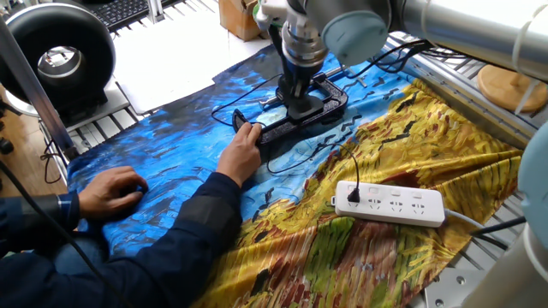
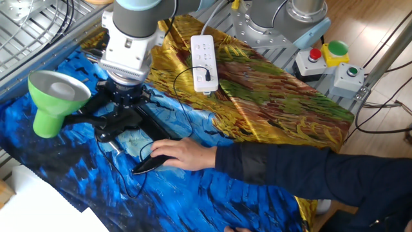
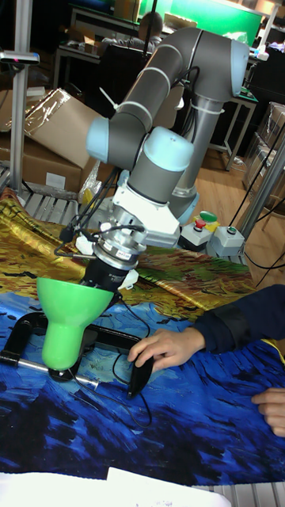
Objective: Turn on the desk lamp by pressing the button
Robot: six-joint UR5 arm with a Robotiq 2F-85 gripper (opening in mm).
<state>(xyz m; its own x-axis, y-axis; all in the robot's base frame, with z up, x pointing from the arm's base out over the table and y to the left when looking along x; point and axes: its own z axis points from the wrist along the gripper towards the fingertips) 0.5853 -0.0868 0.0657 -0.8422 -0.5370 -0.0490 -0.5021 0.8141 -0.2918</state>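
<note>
The desk lamp lies on a blue and yellow cloth, its green cone shade (image 2: 55, 103) (image 3: 71, 321) opening upward and its black C-clamp base (image 1: 318, 104) (image 2: 116, 122) (image 3: 103, 339) flat beside it. My gripper (image 1: 295, 90) (image 2: 125, 98) (image 3: 107, 279) hangs slightly tilted over the clamp and the lamp's black arm, very close to them. No view shows its fingertips apart or touching. A person's hand (image 1: 244, 145) (image 2: 177, 153) (image 3: 162, 348) holds the end of the black clamp frame.
A white power strip (image 1: 390, 203) (image 2: 203, 61) lies on the yellow part of the cloth. At the back left stands a big black ring-shaped device (image 1: 60, 56). The person's other hand (image 1: 111, 190) rests on the blue cloth. Red and green push-buttons (image 2: 325, 53) sit past the table edge.
</note>
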